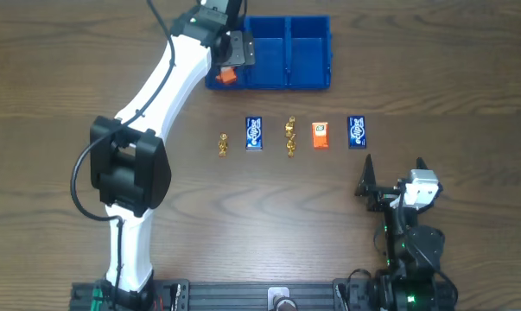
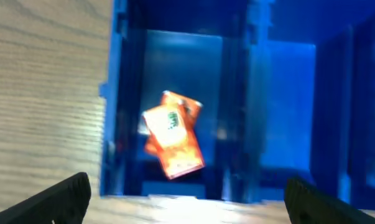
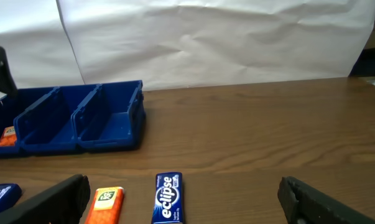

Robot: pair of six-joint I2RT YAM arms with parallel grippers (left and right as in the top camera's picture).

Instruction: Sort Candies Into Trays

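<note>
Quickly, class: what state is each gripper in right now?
Left gripper: open, empty, above the orange candy in the blue tray.
Right gripper: open, holding nothing.

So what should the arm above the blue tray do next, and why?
Probably lift away and go for the orange packet on the table: the left gripper is open, and orange candy already lies in the blue tray's end compartment.

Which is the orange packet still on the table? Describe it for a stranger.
Find the blue tray; a row of candies lies before it. The orange packet sits second from the right, between gold sweets and a blue packet, the row's only orange piece.
</note>
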